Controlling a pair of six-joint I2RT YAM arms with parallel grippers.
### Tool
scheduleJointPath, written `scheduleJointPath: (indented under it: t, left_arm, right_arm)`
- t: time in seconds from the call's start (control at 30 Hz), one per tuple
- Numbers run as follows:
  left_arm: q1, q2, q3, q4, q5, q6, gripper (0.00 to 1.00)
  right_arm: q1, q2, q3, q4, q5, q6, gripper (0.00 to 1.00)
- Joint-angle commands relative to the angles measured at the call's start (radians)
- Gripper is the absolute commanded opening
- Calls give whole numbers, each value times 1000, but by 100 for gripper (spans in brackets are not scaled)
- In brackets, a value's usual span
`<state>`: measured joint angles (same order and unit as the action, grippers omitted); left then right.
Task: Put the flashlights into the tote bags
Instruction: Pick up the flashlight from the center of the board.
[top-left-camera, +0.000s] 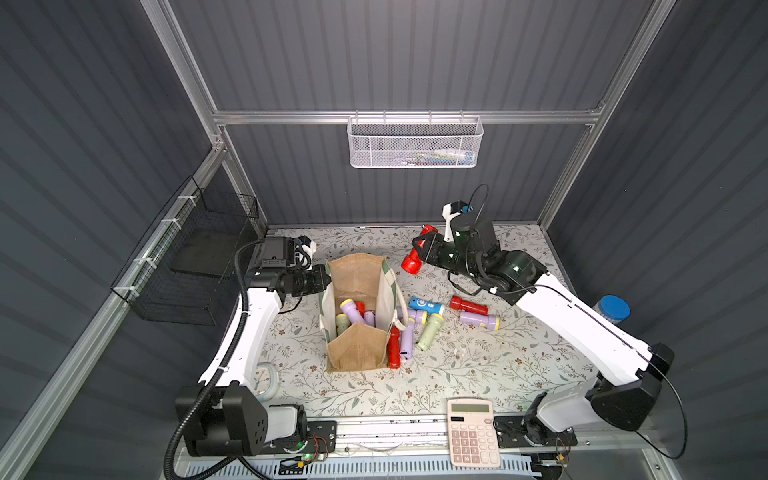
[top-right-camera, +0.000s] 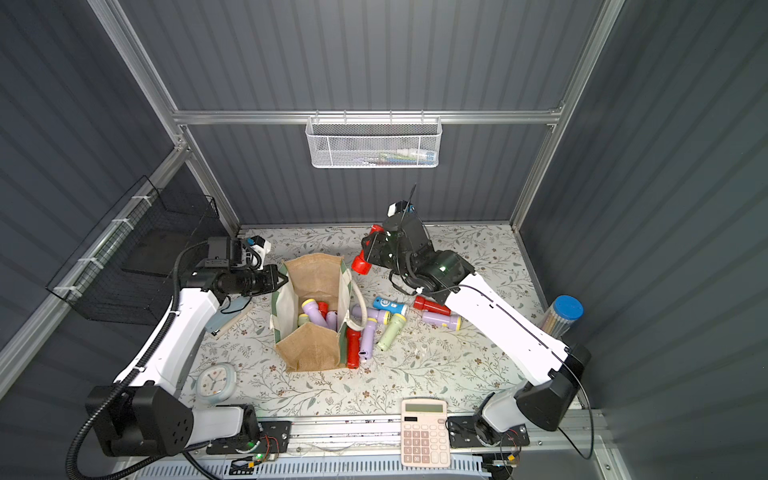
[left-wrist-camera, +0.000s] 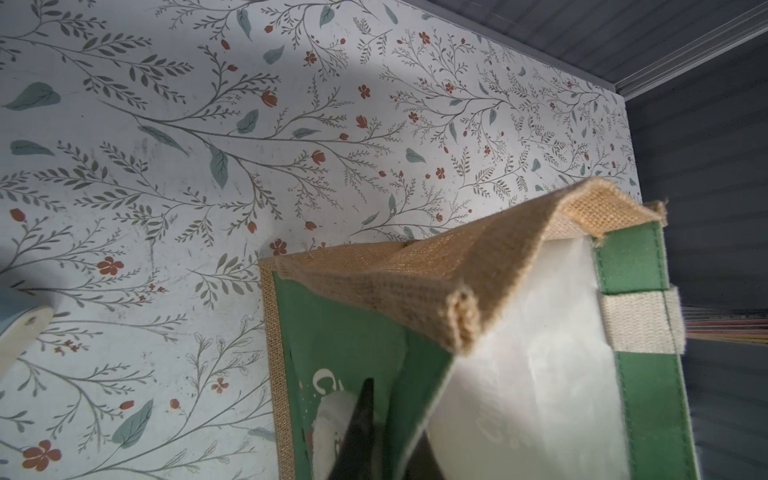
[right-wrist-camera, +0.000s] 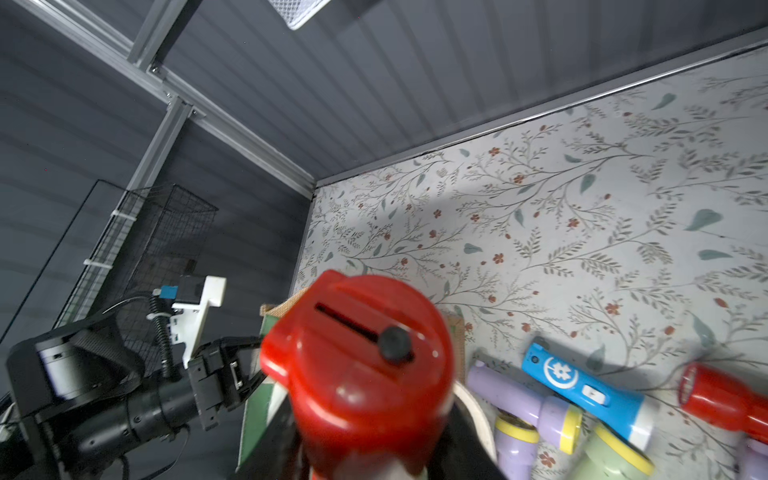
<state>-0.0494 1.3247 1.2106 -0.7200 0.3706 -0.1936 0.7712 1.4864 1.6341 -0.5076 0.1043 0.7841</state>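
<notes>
Pinching the tote bag (top-left-camera: 357, 274) by its left wall with the left gripper (top-left-camera: 327, 277), jaws together on it. Clamping a red flashlight (top-left-camera: 410, 263) in the right gripper (top-left-camera: 422, 247), aloft far right of the bag.

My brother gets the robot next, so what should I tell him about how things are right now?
Left gripper: jaws shut on the tote bag at its side wall.
Right gripper: jaws shut on a red flashlight, held in the air behind the bag, not yet over the opening.
Done: at least four flashlights lie inside the bag.
Left: drop the red one in, then pick up the seven loose flashlights lying on the table beside the bag.
</notes>
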Motion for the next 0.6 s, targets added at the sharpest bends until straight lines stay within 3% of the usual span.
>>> scheduleJointPath:
  t: [0.0,0.57]
  left_arm:
    - [14,19,12,-45,-2,0,7]
    - [71,37,-9,-18,34,-32,6]
  right_arm:
    - [0,44,58,41,-129,-31,21]
    - [124,412,437,-135,-380,-176,22]
